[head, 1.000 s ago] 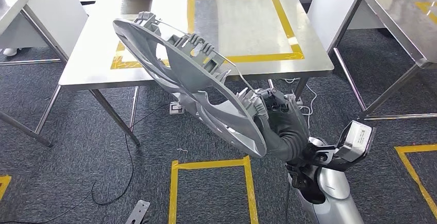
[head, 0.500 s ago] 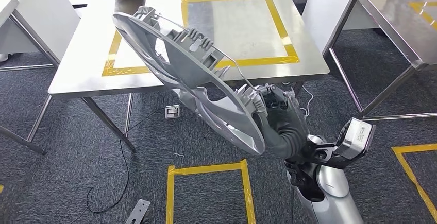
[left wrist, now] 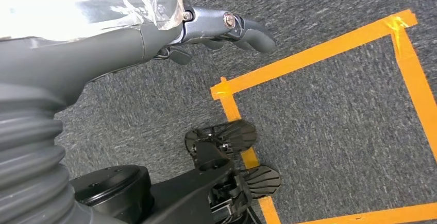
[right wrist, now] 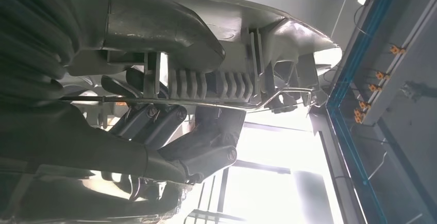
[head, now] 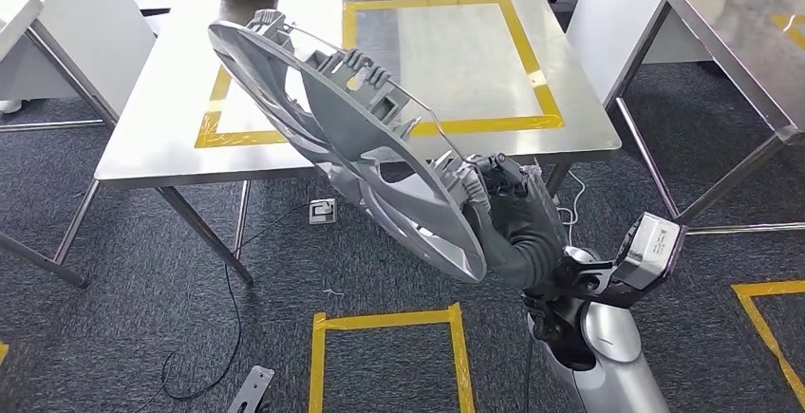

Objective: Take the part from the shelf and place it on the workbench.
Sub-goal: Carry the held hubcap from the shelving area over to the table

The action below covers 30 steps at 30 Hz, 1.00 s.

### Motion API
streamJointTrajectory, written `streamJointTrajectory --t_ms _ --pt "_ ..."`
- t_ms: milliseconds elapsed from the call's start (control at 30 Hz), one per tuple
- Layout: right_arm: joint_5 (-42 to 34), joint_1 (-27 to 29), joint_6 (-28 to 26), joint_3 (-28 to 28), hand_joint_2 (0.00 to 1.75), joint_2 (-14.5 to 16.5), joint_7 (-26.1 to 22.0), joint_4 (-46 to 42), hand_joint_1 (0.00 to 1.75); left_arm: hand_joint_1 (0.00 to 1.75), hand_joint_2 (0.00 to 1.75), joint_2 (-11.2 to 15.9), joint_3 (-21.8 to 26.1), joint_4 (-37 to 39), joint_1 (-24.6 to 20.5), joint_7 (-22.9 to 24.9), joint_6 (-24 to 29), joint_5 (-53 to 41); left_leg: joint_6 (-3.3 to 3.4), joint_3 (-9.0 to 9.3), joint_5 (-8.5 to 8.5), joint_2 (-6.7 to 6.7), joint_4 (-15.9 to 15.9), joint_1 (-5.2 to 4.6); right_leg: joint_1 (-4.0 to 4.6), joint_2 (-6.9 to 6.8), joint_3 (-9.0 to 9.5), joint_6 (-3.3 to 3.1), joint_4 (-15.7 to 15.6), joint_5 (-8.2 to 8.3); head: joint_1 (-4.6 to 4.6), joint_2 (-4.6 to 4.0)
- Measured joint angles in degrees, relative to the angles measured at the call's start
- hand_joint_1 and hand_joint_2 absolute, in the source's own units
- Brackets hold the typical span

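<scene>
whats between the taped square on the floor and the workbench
In the head view, bare grey carpet with a black cable and a floor socket lies between the floor square and the workbench.

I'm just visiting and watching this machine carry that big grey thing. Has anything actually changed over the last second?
Little. The whole view has shifted slightly, so the camera moved, not the furniture: the workbench with its yellow tape sits a bit differently in the picture. The right hand still grips the large grey part at its lower end, tilted the same way. The left hand hangs over the carpet, holding nothing.
</scene>
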Motion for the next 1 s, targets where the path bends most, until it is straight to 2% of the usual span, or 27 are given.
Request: streamJointTrajectory --t_ms 67,133,167,233,267,300,333,400,433,467,533,600,633,667,733,767,800,833,900,933,967,1000 --pt "0.01 0.01 0.0 0.01 1.75 0.03 0.01 0.0 1.75 0.0 1.75 0.08 0.0 0.0 -0.05 0.02 0.0 -0.02 -0.54 0.05 -0.55 0.11 0.23 0.16 -0.04 0.15 0.26 -0.94 -0.02 -0.23 -0.02 0.0" --pt "0.01 0.0 -0.01 0.01 1.75 0.09 0.0 -0.01 1.75 0.0 1.75 0.14 -0.01 0.0 -0.16 0.07 -0.01 -0.07 -1.18 -0.94 -1.97 0.25 2.59 0.42 -0.33 0.26 0.76 -1.69 -0.12 -0.52 -0.15 0.0" --pt "0.01 -0.01 -0.02 0.02 1.75 0.13 -0.01 -0.01 1.75 0.0 1.75 0.17 -0.02 0.0 -0.2 0.14 -0.01 -0.1 -1.51 -2.47 -3.37 0.28 5.6 0.59 -0.43 0.28 1.04 -2.02 -0.14 -0.7 -0.21 0.0" --pt "0.01 0.01 -0.02 0.02 1.75 0.15 -0.01 0.0 1.75 0.0 1.75 0.13 -0.03 0.01 -0.27 0.39 -0.02 -0.19 -2.04 -7.0 -6.31 0.35 13.67 0.88 -0.33 0.33 1.47 -2.44 -0.13 -1.15 -0.3 0.0" --pt "0.01 0.03 0.0 0.01 1.75 0.16 -0.01 0.02 1.75 0.0 1.75 0.12 -0.04 0.02 -0.27 0.56 -0.03 -0.22 -2.17 -9.0 -6.77 0.38 16.61 0.98 -0.27 0.4 1.7 -2.52 -0.12 -1.37 -0.31 0.0" --pt "0.01 0.05 0.03 -0.01 1.75 0.16 0.0 0.04 1.75 0.0 1.75 0.11 -0.05 0.02 -0.27 0.72 -0.04 -0.26 -2.19 -10.05 -6.03 0.41 17.46 1.04 -0.23 0.51 2.0 -2.5 -0.12 -1.63 -0.31 0.0" --pt "0.01 0.06 0.07 -0.03 1.75 0.17 0.0 0.05 1.75 0.0 1.75 0.12 -0.07 0.02 -0.29 0.85 -0.05 -0.29 -2.09 -9.94 -4.13 0.44 15.96 1.05 -0.2 0.63 2.39 -2.45 -0.12 -1.9 -0.31 0.0" --pt "0.0 0.04 0.15 -0.09 1.75 0.26 -0.01 0.06 1.75 0.0 1.75 0.16 -0.09 0.02 -0.35 1.03 -0.04 -0.37 -1.38 -7.23 1.02 0.44 8.43 0.91 -0.14 0.82 3.29 -2.24 -0.16 -2.52 -0.3 0.0" --pt "-0.01 0.02 0.16 -0.13 1.75 0.31 -0.03 0.05 1.75 0.0 1.75 0.19 -0.1 0.02 -0.41 1.13 -0.01 -0.39 -0.88 -5.68 2.69 0.47 4.79 0.71 0.03 0.9 3.61 -2.06 -0.17 -2.8 -0.27 0.0" --pt "-0.02 0.02 0.17 -0.19 1.75 0.36 -0.05 0.05 1.75 0.0 1.75 0.21 -0.11 0.02 -0.52 1.2 0.03 -0.42 -0.41 -4.56 3.38 0.52 2.29 0.5 0.12 0.95 3.75 -1.84 -0.19 -3.03 -0.29 0.0" --pt "-0.04 0.05 0.18 -0.37 1.75 0.38 -0.08 0.05 1.75 0.0 1.75 0.24 -0.14 0.01 -0.72 1.37 0.11 -0.43 0.21 -3.71 2.91 0.58 0.78 0.16 0.26 0.96 3.76 -1.25 -0.28 -3.31 -0.28 0.0" --pt "-0.05 0.14 0.19 -0.56 1.75 0.37 -0.08 0.01 1.75 0.0 1.75 0.21 -0.15 -0.02 -0.78 1.5 0.15 -0.44 0.68 -2.98 2.93 0.56 -0.14 0.44 0.22 0.75 3.5 -0.75 0.01 -3.66 -0.24 0.0" --pt "-0.05 0.15 0.19 -0.65 1.75 0.34 -0.09 -0.01 1.75 0.0 1.75 0.19 -0.16 -0.03 -0.81 1.54 0.15 -0.44 0.97 -2.55 3.01 0.56 -0.65 0.58 0.21 0.64 2.88 -0.65 1.2 -4.19 -0.2 0.0" --pt "-0.05 0.17 0.2 -0.71 1.75 0.31 -0.11 -0.03 1.75 0.0 1.75 0.15 -0.16 -0.04 -0.88 1.57 0.13 -0.44 1.24 -2.1 3.05 0.56 -1.13 0.73 0.19 0.54 1.53 -0.7 3.71 -5.17 -0.15 0.0" --pt "-0.06 0.28 0.2 -0.81 1.75 0.25 -0.18 -0.03 1.75 0.0 1.75 0.1 -0.19 -0.04 -1.0 1.62 0.03 -0.44 1.6 -1.67 2.74 0.54 -1.27 0.62 0.04 0.5 -2.85 -0.86 11.44 -7.69 -0.11 0.0" --pt "-0.05 0.41 0.21 -0.84 1.75 0.21 -0.19 -0.03 1.75 0.0 1.75 0.09 -0.21 -0.04 -1.02 1.68 -0.02 -0.44 1.65 -1.49 2.52 0.48 -1.24 0.59 -0.05 0.49 -5.02 -0.71 14.79 -8.45 -0.12 0.0" --pt "-0.05 0.55 0.23 -0.86 1.75 0.16 -0.17 -0.02 1.75 0.0 1.75 0.08 -0.22 -0.04 -1.0 1.75 -0.06 -0.45 1.6 -1.26 2.27 0.39 -1.21 0.57 -0.16 0.47 -6.26 -0.31 16.19 -8.29 -0.11 0.0" --pt "-0.04 0.66 0.25 -0.86 1.75 0.1 -0.15 -0.02 1.75 0.0 1.75 0.06 -0.23 -0.04 -0.99 1.84 -0.08 -0.45 1.5 -0.96 1.98 0.29 -1.15 0.57 -0.28 0.44 -6.32 0.27 15.25 -7.18 -0.11 0.0" --pt "-0.04 0.75 0.31 -0.89 1.75 0.02 -0.13 -0.01 1.75 0.0 1.75 0.01 -0.25 -0.04 -0.99 1.99 -0.11 -0.44 1.1 -0.26 1.24 0.13 -0.88 0.59 -0.52 0.24 -3.39 1.44 7.75 -3.29 -0.09 0.0" --pt "-0.05 0.73 0.35 -0.9 1.75 0.02 -0.14 -0.01 1.75 0.0 1.75 0.01 -0.26 -0.04 -1.01 2.05 -0.12 -0.42 0.78 -0.02 0.73 0.09 -0.56 0.44 -0.53 0.14 -1.61 1.52 3.97 -1.69 -0.09 0.0" --pt "-0.06 0.73 0.4 -0.92 1.75 0.04 -0.15 -0.02 1.75 0.0 1.75 0.01 -0.26 -0.04 -1.02 2.1 -0.12 -0.39 0.46 0.12 0.28 0.07 -0.29 0.31 -0.48 0.07 -0.33 1.2 1.39 -0.73 -0.12 0.0" --pt "-0.07 0.73 0.45 -0.93 1.75 0.06 -0.17 -0.02 1.75 0.0 1.75 0.03 -0.26 -0.04 -1.03 2.13 -0.12 -0.33 0.15 0.18 -0.08 0.09 -0.09 0.21 -0.35 0.05 0.32 0.67 0.19 -0.39 -0.15 0.0"
